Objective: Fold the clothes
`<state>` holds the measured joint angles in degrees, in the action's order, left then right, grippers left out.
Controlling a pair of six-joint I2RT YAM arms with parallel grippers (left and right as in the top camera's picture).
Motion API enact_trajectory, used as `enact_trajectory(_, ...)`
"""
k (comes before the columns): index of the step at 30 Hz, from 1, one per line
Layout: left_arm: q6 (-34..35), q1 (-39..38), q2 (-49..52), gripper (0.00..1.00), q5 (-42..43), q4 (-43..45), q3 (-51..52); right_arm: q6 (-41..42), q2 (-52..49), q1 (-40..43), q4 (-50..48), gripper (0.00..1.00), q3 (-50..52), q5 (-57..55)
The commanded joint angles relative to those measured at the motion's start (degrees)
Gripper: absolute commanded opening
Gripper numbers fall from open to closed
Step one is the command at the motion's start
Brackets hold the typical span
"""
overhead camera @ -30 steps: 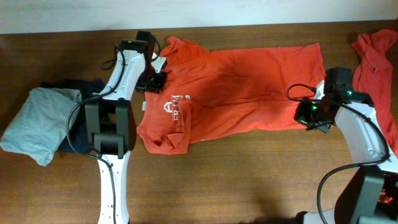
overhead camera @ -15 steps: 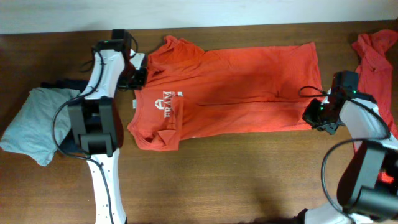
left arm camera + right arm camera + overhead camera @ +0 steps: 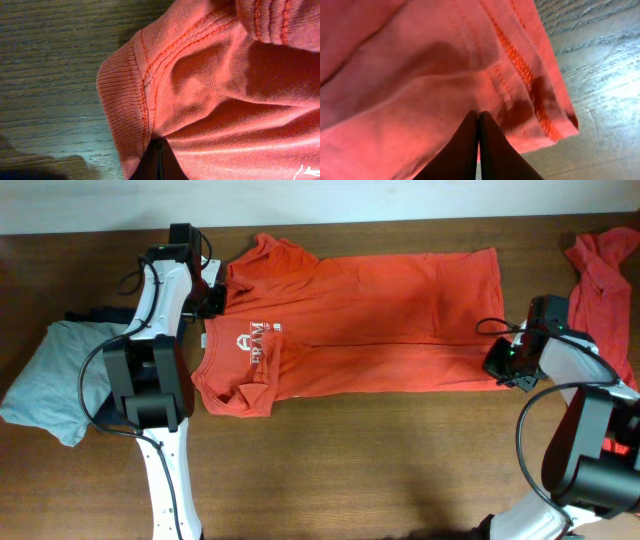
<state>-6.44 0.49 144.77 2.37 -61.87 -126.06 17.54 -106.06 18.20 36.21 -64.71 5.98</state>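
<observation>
An orange-red T-shirt [image 3: 380,320] with a white chest logo lies spread flat across the table, its neck to the left and its hem to the right. My left gripper [image 3: 214,298] is shut on the shirt at the neck edge. In the left wrist view its closed tips [image 3: 158,156] pinch cloth beside the ribbed collar [image 3: 120,100]. My right gripper [image 3: 497,367] is shut on the near right corner of the hem. The right wrist view shows its tips [image 3: 479,131] together on fabric just inside the stitched hem [image 3: 530,75]. One sleeve is folded over on top at the near left corner.
A second orange-red garment [image 3: 603,270] lies crumpled at the far right edge. At the left sits a folded light-grey garment [image 3: 50,380] on top of a dark navy one [image 3: 105,317]. Bare wooden table [image 3: 380,460] runs along the front.
The left gripper has moved left, and most of the shirt has slid left with it and now lies flatter. The right gripper has stayed at the hem corner.
</observation>
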Motion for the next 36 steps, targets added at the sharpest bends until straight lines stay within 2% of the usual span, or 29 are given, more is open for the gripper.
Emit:
enact_trajectory(1,-1.0,0.9,3.7,0.0,-3.7,0.3,0.8,-0.5,-3.7,0.2,0.9,0.06,0.3,-1.8)
enact_trajectory(3,-1.0,0.9,3.7,0.0,-3.7,0.2,0.8,0.2,-4.3,0.3,2.6,0.04,0.3,-3.0)
enact_trajectory(6,-1.0,0.9,3.7,0.0,-3.7,-0.1,0.8,6.9,-4.2,1.1,6.9,0.04,0.3,-12.1)
enact_trajectory(11,-1.0,0.9,3.7,0.0,-3.7,-0.1,0.8,6.3,-4.1,2.1,9.1,0.04,0.3,-12.6)
enact_trajectory(15,-1.0,0.9,3.3,0.0,-3.7,-2.2,-1.3,3.8,-2.2,2.0,9.1,0.06,-0.7,-7.8)
enact_trajectory(18,-0.9,0.9,1.6,0.07,-3.7,-9.0,-8.7,3.7,2.6,2.0,9.6,0.09,-2.4,-5.0)
enact_trajectory(22,-0.9,0.9,-1.9,0.21,-3.7,-16.4,-17.5,3.7,10.0,2.0,11.1,0.17,-4.4,-2.7)
enact_trajectory(24,-0.9,0.9,-5.8,0.31,-3.7,-21.3,-23.6,3.7,15.4,2.0,12.1,0.26,-5.3,-1.8)
enact_trajectory(27,-0.7,0.9,-12.5,0.38,-3.6,-26.6,-26.8,3.7,21.4,2.0,12.5,0.34,-5.3,1.4)
enact_trajectory(32,-0.3,0.6,-19.8,0.39,0.7,-34.3,-26.8,3.7,24.7,2.0,13.6,0.38,-5.3,2.9)
enact_trajectory(33,0.0,0.3,-20.8,0.36,0.9,-34.8,-26.8,3.7,24.7,2.0,14.0,0.38,-5.3,3.0)
enact_trajectory(36,0.4,-0.5,-23.5,0.35,0.8,-34.8,-26.7,3.7,24.7,2.0,14.6,0.38,-5.3,3.2)
